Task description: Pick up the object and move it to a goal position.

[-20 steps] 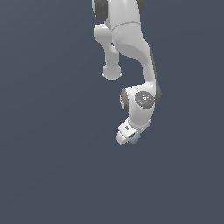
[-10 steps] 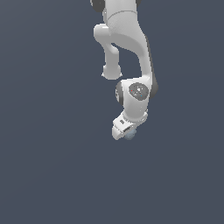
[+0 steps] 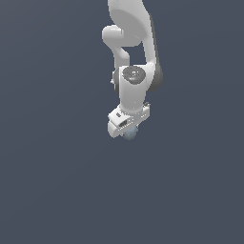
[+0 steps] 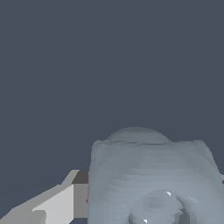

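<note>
In the exterior view we see the white arm (image 3: 136, 57) reaching down, its claw (image 3: 127, 129) closed around the pale blue-grey object (image 3: 130, 134), which peeks out beneath it. In the wrist view the object (image 4: 153, 175) looms close, one grey finger (image 4: 48, 205) beside it.

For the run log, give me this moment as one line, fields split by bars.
stage: carry | end effector: closed on object | object: pale blue-grey lump, fills wrist view close up | goal: not visible

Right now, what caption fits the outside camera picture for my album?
White robot arm's gripper clutching a small blue-grey object above a plain dark surface.
</note>
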`<act>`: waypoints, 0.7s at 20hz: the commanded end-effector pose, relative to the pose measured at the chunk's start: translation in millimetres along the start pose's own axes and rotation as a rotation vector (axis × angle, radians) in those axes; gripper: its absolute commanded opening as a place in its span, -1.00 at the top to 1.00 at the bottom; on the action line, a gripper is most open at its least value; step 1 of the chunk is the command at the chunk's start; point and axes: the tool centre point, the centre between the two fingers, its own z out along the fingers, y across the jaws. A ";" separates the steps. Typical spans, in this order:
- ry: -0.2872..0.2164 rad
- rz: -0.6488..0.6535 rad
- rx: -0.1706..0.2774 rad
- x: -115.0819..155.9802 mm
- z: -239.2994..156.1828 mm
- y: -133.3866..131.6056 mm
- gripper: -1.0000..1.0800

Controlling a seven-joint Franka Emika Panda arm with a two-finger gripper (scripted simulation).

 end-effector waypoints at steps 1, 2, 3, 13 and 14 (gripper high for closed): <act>0.000 0.000 0.000 -18.7 -18.9 7.5 1.00; 0.001 0.000 0.000 -26.2 -26.5 10.7 1.00; 0.001 0.000 0.000 -33.7 -34.2 13.8 1.00; 0.004 0.000 0.003 -113.2 -117.7 48.0 1.00; 0.004 0.000 0.003 -120.9 -126.0 51.4 1.00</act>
